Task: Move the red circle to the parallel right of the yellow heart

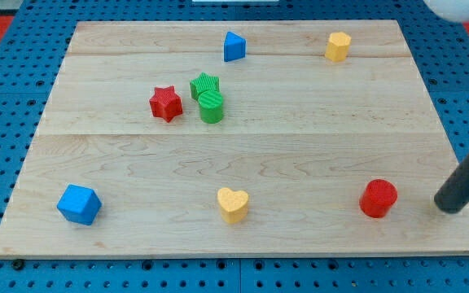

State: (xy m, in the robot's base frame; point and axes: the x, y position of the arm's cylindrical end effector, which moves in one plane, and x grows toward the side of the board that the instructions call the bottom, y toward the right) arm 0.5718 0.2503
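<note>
The red circle (378,198) stands near the board's bottom right. The yellow heart (233,204) lies at the bottom middle, well to the red circle's left and at about the same height in the view. My tip (449,207) is the lower end of the dark rod that comes in from the view's right edge. It rests on the board a little to the right of the red circle and slightly lower, with a gap between them.
A blue cube (79,203) sits at the bottom left. A red star (166,103), a green star (205,84) and a green cylinder (212,107) cluster at the upper middle. A blue triangle (234,46) and a yellow hexagon (338,46) lie near the top edge of the wooden board (300,146).
</note>
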